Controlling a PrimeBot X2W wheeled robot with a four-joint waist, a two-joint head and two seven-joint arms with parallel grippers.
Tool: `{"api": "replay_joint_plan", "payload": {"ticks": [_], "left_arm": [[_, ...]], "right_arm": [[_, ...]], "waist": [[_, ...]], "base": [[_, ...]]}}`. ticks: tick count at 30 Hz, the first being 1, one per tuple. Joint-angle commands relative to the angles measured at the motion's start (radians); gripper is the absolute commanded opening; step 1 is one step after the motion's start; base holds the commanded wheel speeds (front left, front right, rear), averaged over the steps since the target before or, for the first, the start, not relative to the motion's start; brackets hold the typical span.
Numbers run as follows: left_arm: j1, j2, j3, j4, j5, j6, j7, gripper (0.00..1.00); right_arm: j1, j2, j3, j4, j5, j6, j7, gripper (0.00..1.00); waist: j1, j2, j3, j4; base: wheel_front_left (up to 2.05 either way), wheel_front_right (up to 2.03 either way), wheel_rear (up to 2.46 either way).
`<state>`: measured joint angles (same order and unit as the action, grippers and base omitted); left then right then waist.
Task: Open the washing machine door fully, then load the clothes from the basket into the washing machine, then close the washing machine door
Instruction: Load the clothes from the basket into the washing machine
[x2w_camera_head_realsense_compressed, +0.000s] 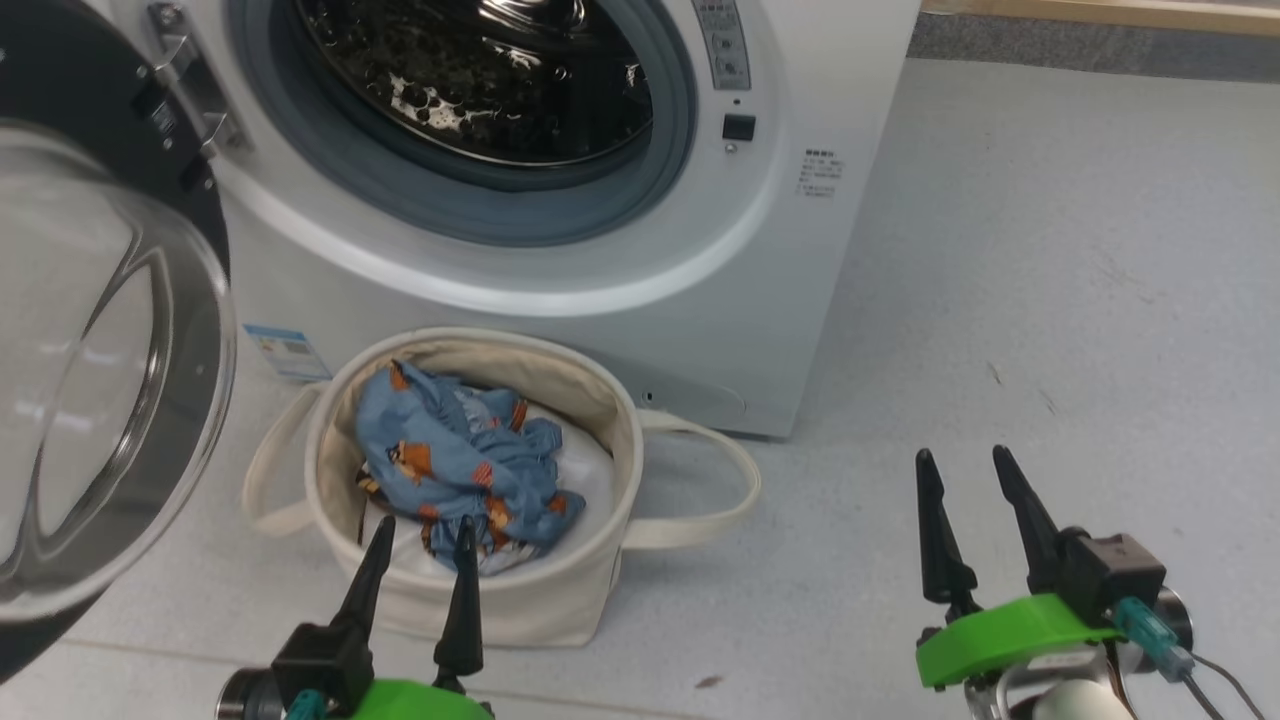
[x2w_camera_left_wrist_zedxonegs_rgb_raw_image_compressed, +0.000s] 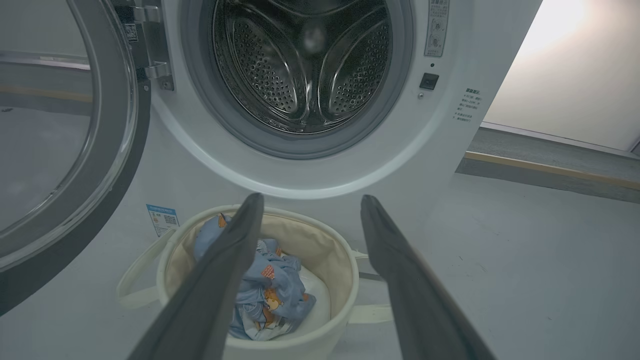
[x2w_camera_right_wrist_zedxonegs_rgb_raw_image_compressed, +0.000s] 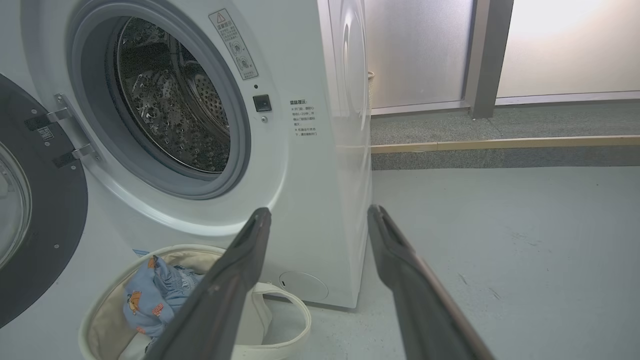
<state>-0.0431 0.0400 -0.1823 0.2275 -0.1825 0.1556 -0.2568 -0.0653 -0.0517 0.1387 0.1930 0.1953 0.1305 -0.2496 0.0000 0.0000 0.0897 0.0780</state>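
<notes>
Head view: round glossy black washing machine door (x2w_camera_head_realsense_compressed: 100, 350) stands open. Light-blue printed clothes (x2w_camera_head_realsense_compressed: 450, 460) sit in cream canvas basket (x2w_camera_head_realsense_compressed: 620, 420); left gripper (x2w_camera_head_realsense_compressed: 425, 525), right gripper (x2w_camera_head_realsense_compressed: 962, 460) gape empty. Loading, closing remain.

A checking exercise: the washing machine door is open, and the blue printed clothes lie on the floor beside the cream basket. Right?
No. The washing machine door is open, but the head view shows the blue printed clothes lying inside the cream basket, not beside it.
</notes>
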Motion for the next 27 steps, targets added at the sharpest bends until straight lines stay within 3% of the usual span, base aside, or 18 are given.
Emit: {"api": "replay_joint_plan", "payload": {"ticks": [1,9,17,27], "left_arm": [[-0.041,0.010,0.030,-0.033,0.002,0.008,-0.005,1.00],[-0.048,0.010,0.028,-0.010,0.025,0.032,-0.005,1.00],[-0.066,0.010,0.021,0.082,0.009,0.039,-0.005,1.00],[-0.227,0.010,0.005,0.413,-0.068,-0.006,-0.002,1.00]], "right_arm": [[-0.048,0.001,0.023,-0.028,-0.001,0.000,-0.012,1.00],[-0.048,0.001,0.065,-0.050,0.004,0.000,-0.012,1.00],[-0.049,0.001,0.080,-0.089,-0.011,0.000,-0.012,1.00],[-0.071,0.001,0.093,-0.154,-0.048,0.000,-0.012,1.00]], "waist": [[0.0000,0.0000,0.001,0.001],[0.0000,0.0000,0.013,0.002],[0.0000,0.0000,0.037,-0.006],[0.0000,0.0000,0.152,-0.031]], "base": [[1.84,-1.84,0.00],[1.22,-1.22,0.00],[0.17,-0.17,0.00],[0.00,0.00,0.00]]}}
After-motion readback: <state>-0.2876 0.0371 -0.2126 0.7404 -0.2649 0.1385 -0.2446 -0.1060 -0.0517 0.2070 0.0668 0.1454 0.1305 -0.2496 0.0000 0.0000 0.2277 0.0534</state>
